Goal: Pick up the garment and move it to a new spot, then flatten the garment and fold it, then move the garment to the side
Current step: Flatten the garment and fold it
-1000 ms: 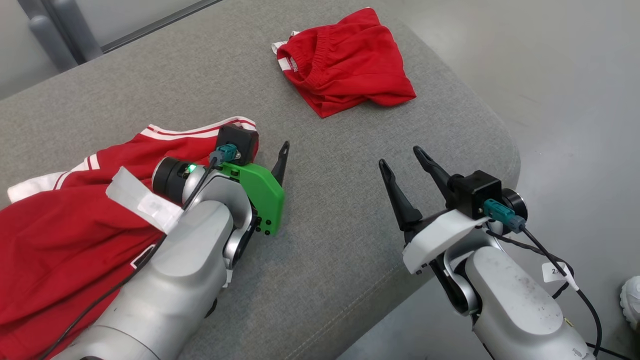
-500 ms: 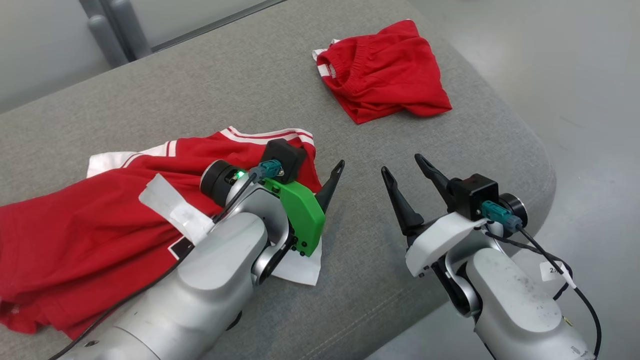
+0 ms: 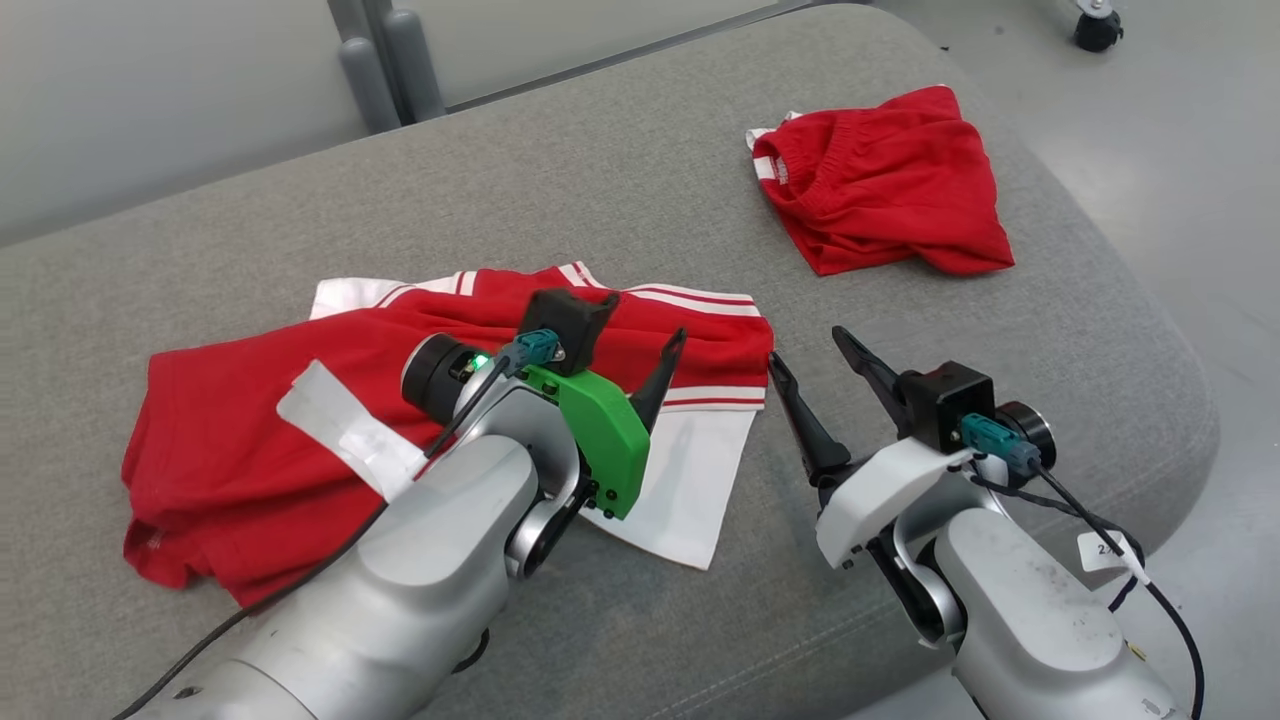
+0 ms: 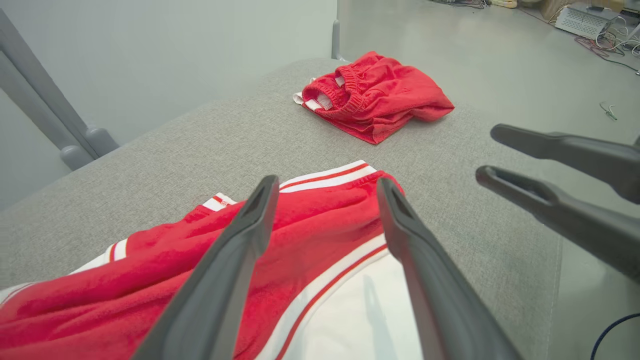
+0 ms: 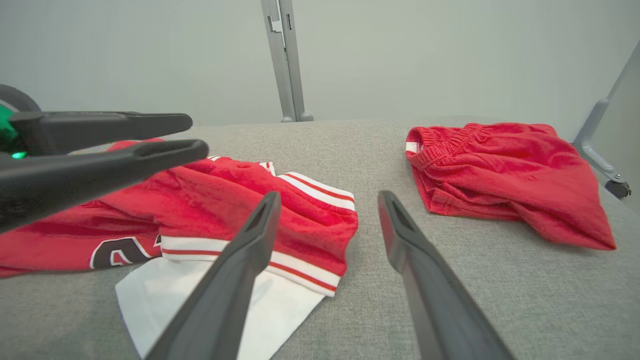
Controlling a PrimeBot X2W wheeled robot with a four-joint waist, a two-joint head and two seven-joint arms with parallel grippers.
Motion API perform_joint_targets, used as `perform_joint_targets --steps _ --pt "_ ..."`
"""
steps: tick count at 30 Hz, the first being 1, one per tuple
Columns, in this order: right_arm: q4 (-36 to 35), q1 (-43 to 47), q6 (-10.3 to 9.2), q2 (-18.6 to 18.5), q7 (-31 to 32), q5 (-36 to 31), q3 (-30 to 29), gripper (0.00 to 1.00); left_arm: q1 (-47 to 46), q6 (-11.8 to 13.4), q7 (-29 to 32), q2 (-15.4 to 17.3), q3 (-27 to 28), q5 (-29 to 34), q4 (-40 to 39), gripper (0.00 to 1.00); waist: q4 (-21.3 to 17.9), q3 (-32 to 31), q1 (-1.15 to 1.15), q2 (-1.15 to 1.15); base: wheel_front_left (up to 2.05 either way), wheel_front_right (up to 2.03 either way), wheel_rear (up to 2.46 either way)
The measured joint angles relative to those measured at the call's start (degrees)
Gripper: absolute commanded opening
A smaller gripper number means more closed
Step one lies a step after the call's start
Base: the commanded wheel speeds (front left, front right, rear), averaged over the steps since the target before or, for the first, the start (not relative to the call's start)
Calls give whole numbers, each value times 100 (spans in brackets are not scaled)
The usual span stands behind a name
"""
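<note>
A red jersey with white panels and red-and-white striped edges, the garment (image 3: pixel 230 450), lies rumpled on the grey cushion (image 3: pixel 600 200). It also shows in the left wrist view (image 4: pixel 320 220) and the right wrist view (image 5: pixel 220 200). My left gripper (image 3: pixel 640 350) hovers open over the jersey's striped right edge, its jaws (image 4: pixel 326 184) holding nothing. My right gripper (image 3: pixel 808 348) is open just right of that edge, above bare cushion, with nothing between its fingers (image 5: pixel 328 196).
A second red piece with an elastic waistband, red shorts (image 3: pixel 885 180), lies crumpled at the cushion's far right corner. The cushion's rounded edge (image 3: pixel 1190 400) drops to the grey floor on the right. Grey metal posts (image 3: pixel 385 60) stand behind.
The head camera has swung, so the whole picture shifted right and more of the jersey shows. My left gripper now stands closer to the right gripper. Both stay open.
</note>
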Motion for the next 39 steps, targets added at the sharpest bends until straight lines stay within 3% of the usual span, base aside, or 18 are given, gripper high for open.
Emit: perform_joint_targets --steps 8,15,24,39 --pt "354 434 9 -58 20 197 -96 100 22 80 -636 -4 140 134 -89 100 371 -44 0 0 0 0 0" --pt "622 978 178 7 129 613 -103 100 250 152 -756 41 257 530 -120 100 774 -90 0 0 0 0 0" --pt "705 1402 398 179 213 998 29 100 832 205 -756 202 755 566 -383 100 1201 -227 0 0 0 0 0" --pt "843 1606 334 198 338 1514 -174 100 1716 245 -756 260 1925 1004 -1040 100 1664 -419 0 0 0 0 0"
